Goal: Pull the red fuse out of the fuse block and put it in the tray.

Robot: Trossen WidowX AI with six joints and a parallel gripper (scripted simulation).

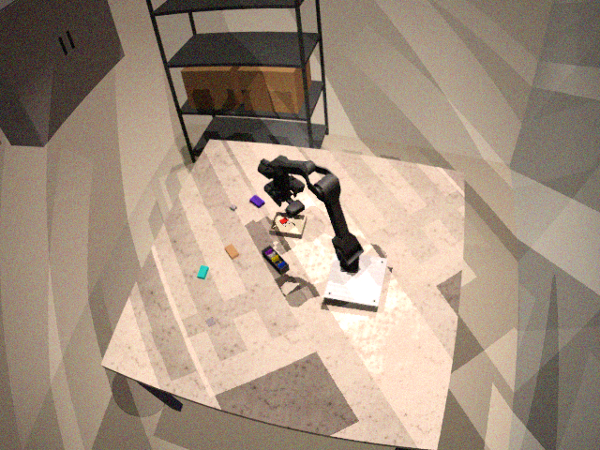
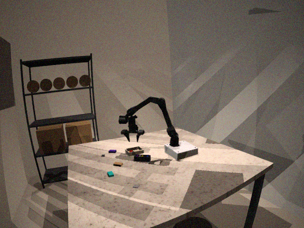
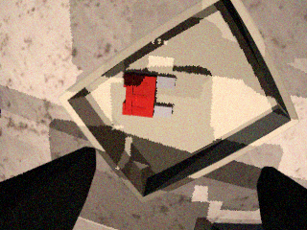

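"Red fuse (image 3: 141, 98) lay flat inside the tray (image 3: 251, 34), and the pincer (image 2: 132, 139) hung spread wide above it, holding nothing."

"So what could have gone wrong?"

"The fuse block (image 2: 142, 158) sat just beside the tray. A low swing away might have bumped it."

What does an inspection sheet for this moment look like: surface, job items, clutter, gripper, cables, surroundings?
Surface: mottled table, patchy light and shadow.
Job items: red fuse lies flat inside the tray; fuse block beside the tray with the other fuses seated.
Clutter: purple block, orange block, teal block, two small grey bits.
Gripper: gripper open, holding nothing, above the tray and apart from fuse and block.
Cables: nothing seen.
Surroundings: shelf rack with boxes and discs, dark cabinet, arm's white base.
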